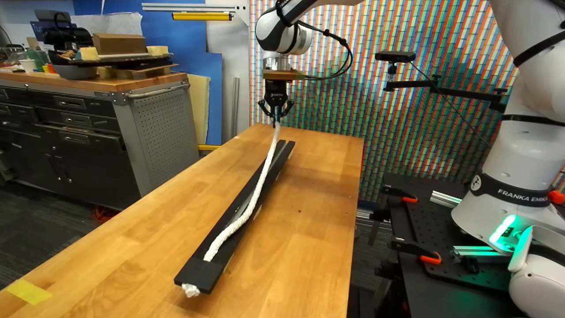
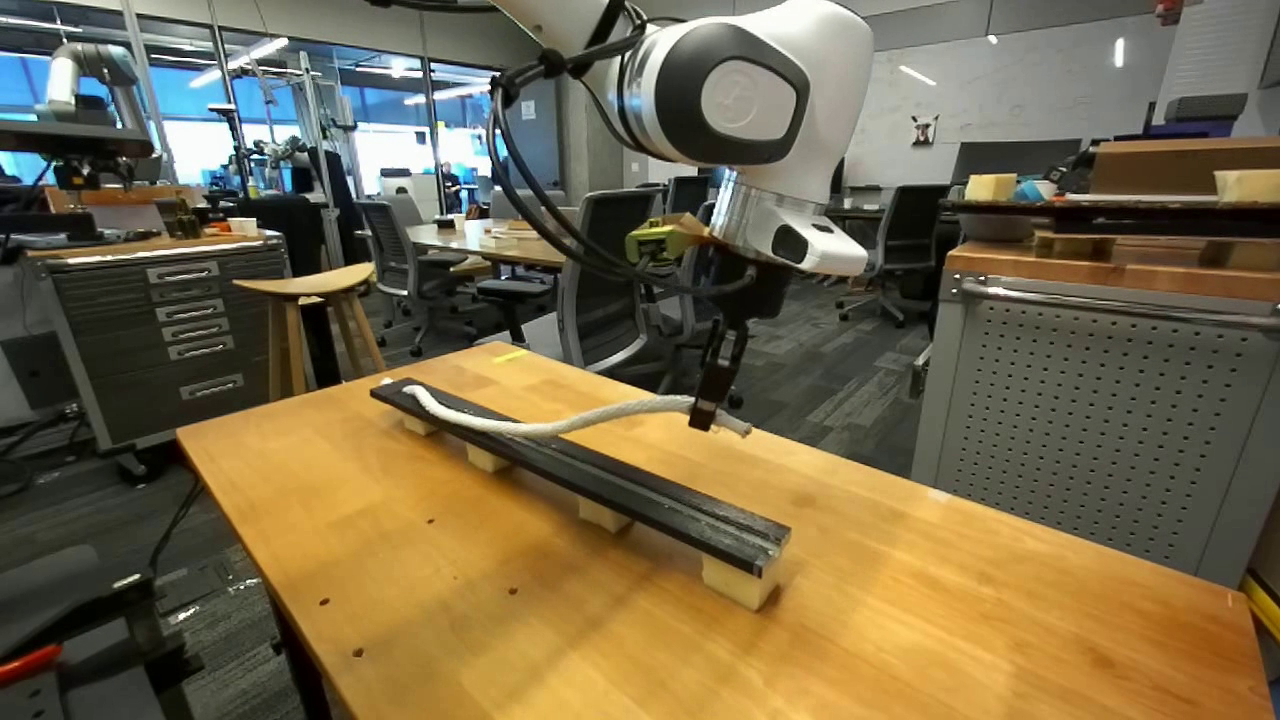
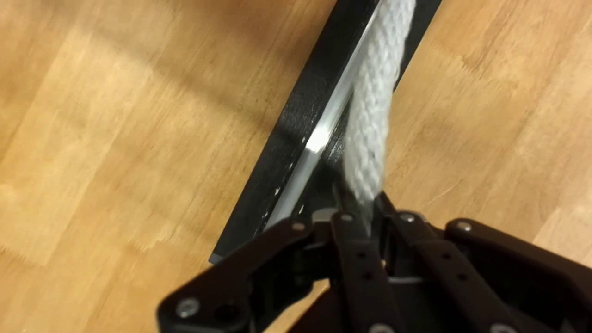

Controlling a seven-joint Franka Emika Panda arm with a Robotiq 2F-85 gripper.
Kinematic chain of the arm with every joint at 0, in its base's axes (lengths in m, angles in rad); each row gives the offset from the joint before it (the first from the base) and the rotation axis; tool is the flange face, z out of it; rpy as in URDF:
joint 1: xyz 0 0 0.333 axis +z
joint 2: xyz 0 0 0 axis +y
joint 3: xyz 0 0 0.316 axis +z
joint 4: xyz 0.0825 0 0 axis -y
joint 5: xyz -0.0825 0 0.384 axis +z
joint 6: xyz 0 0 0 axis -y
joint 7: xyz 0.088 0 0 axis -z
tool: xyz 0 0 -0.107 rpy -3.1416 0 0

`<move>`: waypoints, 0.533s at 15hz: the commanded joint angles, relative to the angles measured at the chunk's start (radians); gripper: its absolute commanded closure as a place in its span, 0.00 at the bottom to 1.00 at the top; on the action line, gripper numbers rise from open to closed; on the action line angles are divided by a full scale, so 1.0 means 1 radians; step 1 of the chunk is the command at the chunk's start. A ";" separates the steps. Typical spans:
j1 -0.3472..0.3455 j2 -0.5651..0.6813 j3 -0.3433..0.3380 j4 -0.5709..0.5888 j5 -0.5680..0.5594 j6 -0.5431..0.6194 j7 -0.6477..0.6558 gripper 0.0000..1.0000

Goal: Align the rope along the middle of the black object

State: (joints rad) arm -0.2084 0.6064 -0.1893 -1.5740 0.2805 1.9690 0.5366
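Observation:
The black bar point(image 1: 199, 269) lies lengthwise on the table, with a groove and a pale strip along its middle. It also shows in an exterior view point(image 2: 640, 497) and in the wrist view point(image 3: 296, 111). The white rope point(image 1: 263, 176) passes under a black piece at one bar end, where a frayed tip pokes out. From there it rests partly on the bar, then rises. My gripper point(image 2: 705, 415) is shut on the rope point(image 2: 575, 422) near its free end, above and beside the bar. In the wrist view the rope point(image 3: 370, 106) runs into the fingertips point(image 3: 360, 199), right of the groove.
Several wooden blocks point(image 2: 738, 580) hold the bar above the wooden table point(image 2: 450, 640). Yellow tape point(image 1: 29, 291) marks a table corner. A grey cabinet point(image 1: 163, 132) stands beyond one long edge. The robot base point(image 1: 507, 176) stands beyond the opposite edge.

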 commanded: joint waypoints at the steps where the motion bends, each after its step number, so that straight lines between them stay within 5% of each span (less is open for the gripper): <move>1: -0.006 -0.008 -0.008 -0.024 0.033 0.042 0.027 0.97; 8: 0.006 0.027 -0.018 -0.032 0.017 0.107 0.103 0.97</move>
State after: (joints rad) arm -0.2157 0.6294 -0.1902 -1.5974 0.2874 2.0291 0.5919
